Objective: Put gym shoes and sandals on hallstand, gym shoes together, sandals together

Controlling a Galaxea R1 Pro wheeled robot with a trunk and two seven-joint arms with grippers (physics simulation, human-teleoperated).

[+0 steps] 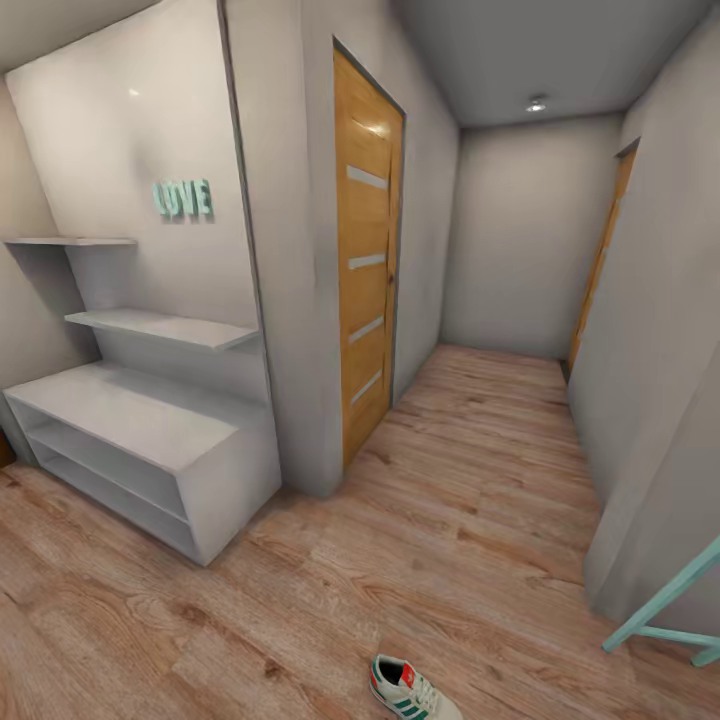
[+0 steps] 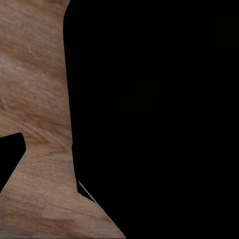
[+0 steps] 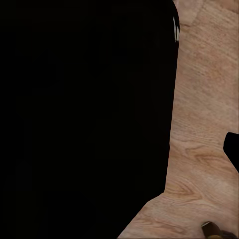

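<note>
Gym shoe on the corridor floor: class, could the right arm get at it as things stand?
Probably not yet. The gym shoe lies alone on open floor with nothing around it, but no arm shows near it in the head view.

I count one gym shoe (image 1: 413, 690) on the floor, one hallstand (image 1: 150, 455) (two wall shelves above), and two wooden doors (image 1: 368, 255).

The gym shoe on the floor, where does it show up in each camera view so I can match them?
Head view: one gym shoe lies at the bottom edge, right of centre, on the corridor floor.
Left wrist view: not in it.
Right wrist view: not in it.
Shared landmark: the wood-plank floor.
</note>
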